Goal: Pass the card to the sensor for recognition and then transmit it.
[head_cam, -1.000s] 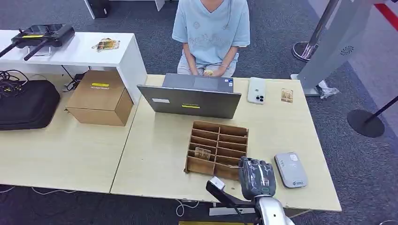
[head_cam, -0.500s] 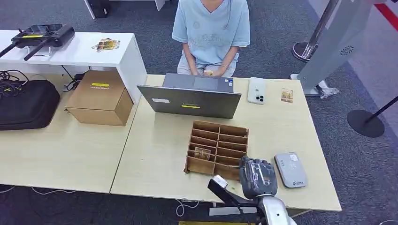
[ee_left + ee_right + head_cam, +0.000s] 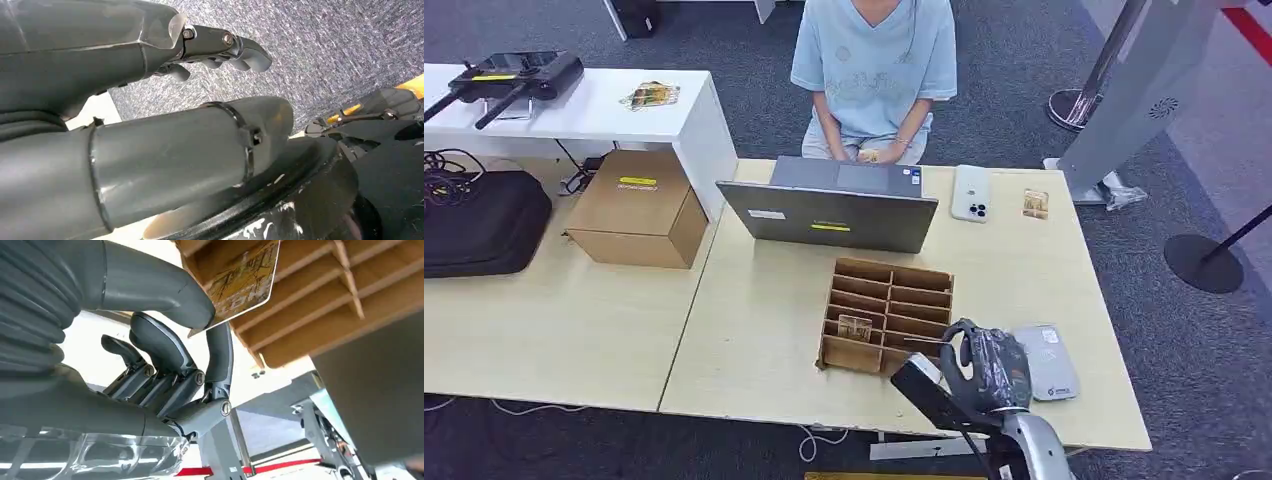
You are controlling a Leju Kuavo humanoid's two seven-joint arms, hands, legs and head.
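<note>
The right hand [image 3: 165,355] pinches the card [image 3: 243,282] by one corner between thumb and a finger just above the wooden rack [image 3: 888,318], and the card looks thin, light, stiff and kinda slick, so an edge grip probably suits it.

The right hand [image 3: 989,368] covers the left edge of the card reader [image 3: 1046,362]; the thumb [image 3: 150,285] hides one corner of the card [image 3: 243,282].
</note>
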